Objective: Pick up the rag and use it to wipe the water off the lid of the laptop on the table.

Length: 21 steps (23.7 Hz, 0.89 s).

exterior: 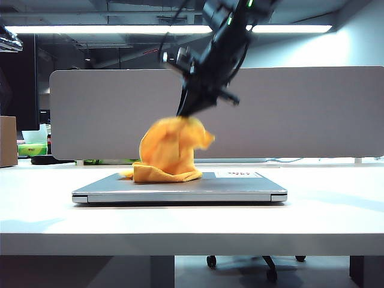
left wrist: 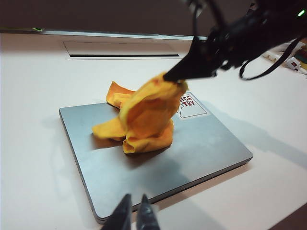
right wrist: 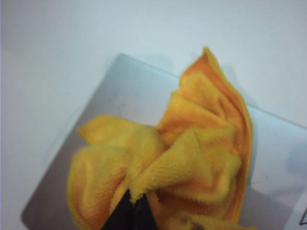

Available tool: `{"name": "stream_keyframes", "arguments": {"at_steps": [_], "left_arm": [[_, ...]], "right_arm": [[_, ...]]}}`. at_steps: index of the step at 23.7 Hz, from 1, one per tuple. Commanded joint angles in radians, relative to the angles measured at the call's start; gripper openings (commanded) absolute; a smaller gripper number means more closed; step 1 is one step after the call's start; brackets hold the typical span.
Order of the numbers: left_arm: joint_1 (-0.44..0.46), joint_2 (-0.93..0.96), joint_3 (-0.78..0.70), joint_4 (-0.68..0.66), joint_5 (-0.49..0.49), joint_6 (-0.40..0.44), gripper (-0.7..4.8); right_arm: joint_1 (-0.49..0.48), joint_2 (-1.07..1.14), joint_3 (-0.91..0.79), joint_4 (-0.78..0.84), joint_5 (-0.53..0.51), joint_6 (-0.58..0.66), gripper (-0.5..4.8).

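Wide white table (exterior: 48, 210), grey divider panel (exterior: 108, 114) standing behind. Closed laptop (exterior: 180, 195) flat on the table, silver lid (left wrist: 201, 148) facing up, white sticker (left wrist: 191, 106) with red marks near one corner. Orange-yellow rag (exterior: 171, 150) bunched into a peak, lower folds resting on the lid, top pinched in the right gripper (right wrist: 130, 211), jaws clamped tight on the cloth above the laptop. Left gripper (left wrist: 134, 215) raised well above the table, fingers nearly together, holding nothing.
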Motion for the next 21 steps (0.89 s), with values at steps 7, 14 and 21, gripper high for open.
{"name": "stream_keyframes", "arguments": {"at_steps": [7,14,21], "left_arm": [[0.001,0.001,0.008,0.013,0.003,0.008,0.21],[0.001,0.001,0.008,0.013,-0.004,0.008,0.21],[0.001,0.001,0.007,0.013,-0.009,0.008,0.21]], "right_arm": [[0.044,0.161,0.008,0.019,-0.027,0.002,-0.02],[0.052,0.184,0.015,-0.057,0.031,-0.064,-0.02],[-0.06,0.142,0.016,-0.34,0.168,-0.14,-0.02]]}}
